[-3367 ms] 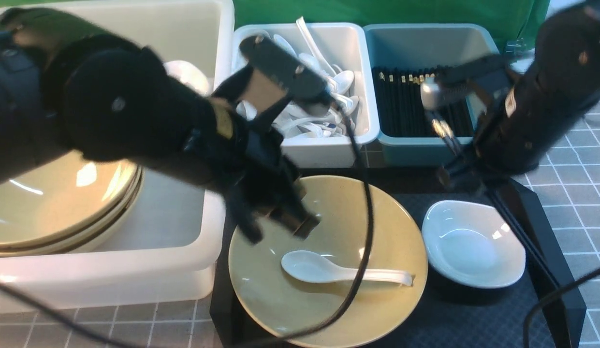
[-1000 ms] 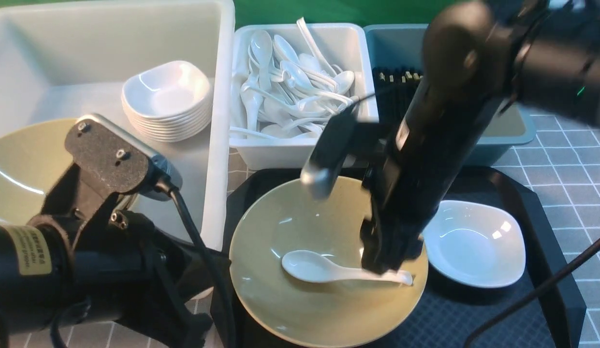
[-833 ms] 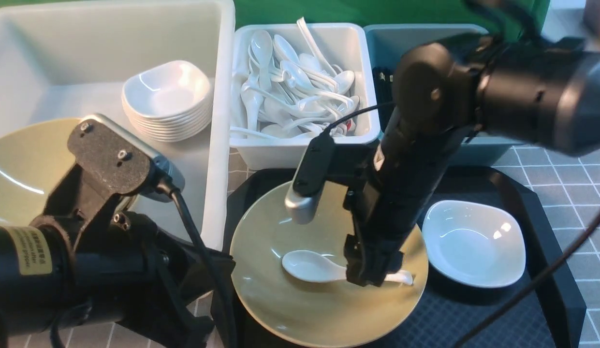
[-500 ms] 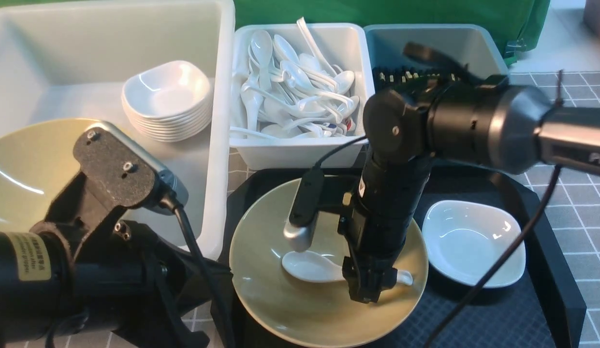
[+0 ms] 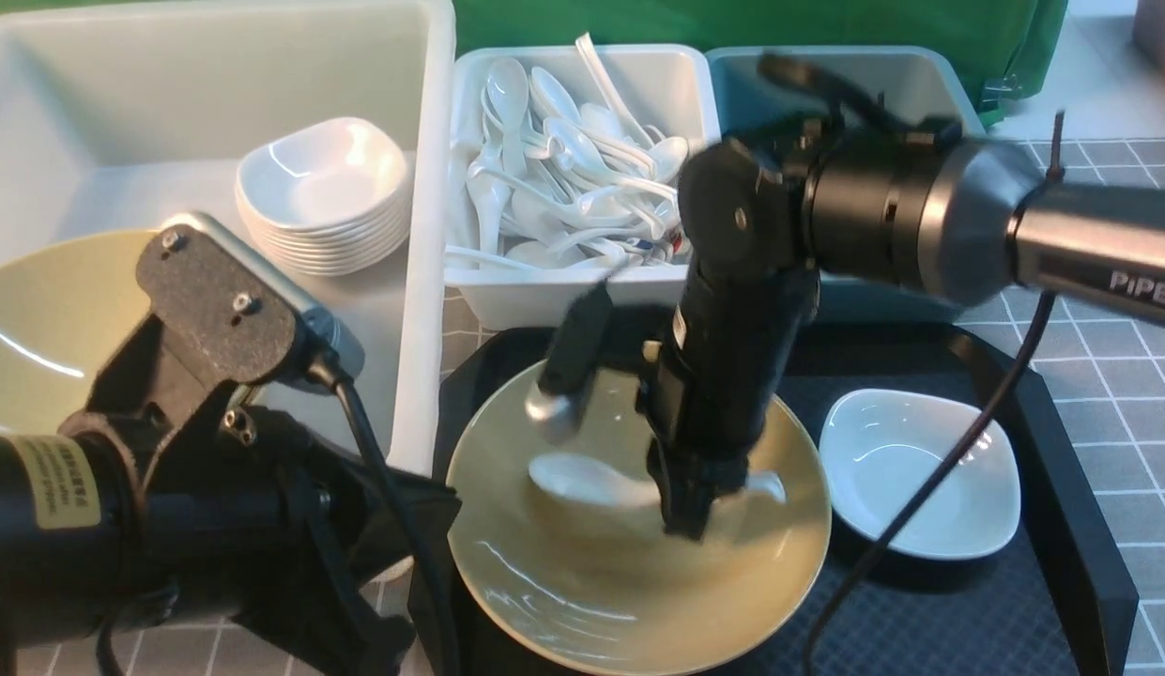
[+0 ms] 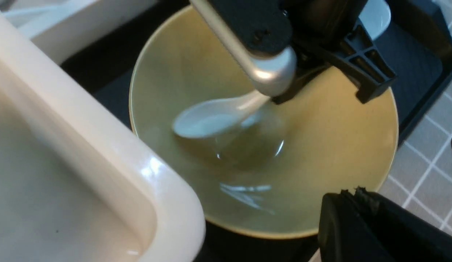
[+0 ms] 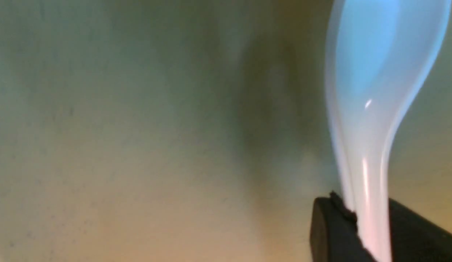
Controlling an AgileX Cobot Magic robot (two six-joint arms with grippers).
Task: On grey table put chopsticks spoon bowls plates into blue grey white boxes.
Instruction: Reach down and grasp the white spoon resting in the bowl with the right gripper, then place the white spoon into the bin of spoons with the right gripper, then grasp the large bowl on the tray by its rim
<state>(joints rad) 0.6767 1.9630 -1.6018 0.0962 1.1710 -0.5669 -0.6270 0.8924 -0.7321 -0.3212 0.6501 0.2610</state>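
Left arm lies low at the near left beside the large white tub (image 5: 422,282), its left gripper (image 6: 351,193) with jaws together, empty. Right arm reaches in level from the right, wrist bent steeply down; the right gripper (image 5: 687,514) points into the olive bowl (image 5: 582,601) on the black tray (image 5: 1061,526), jaws clamped on the spoon (image 5: 582,477) handle.

Bright, even light falls from above. In the front view the right arm (image 5: 742,319) and spoon (image 5: 582,477) are smeared by motion blur. Glare streaks cross the bowl (image 5: 732,582) at 7 o'clock, and a highlight sits on the plates (image 5: 324,178) at 10 o'clock. The right wrist view is badly out of focus, with a blue tint. The left wrist view is soft, with a hot spot on the tub rim (image 6: 149,171).
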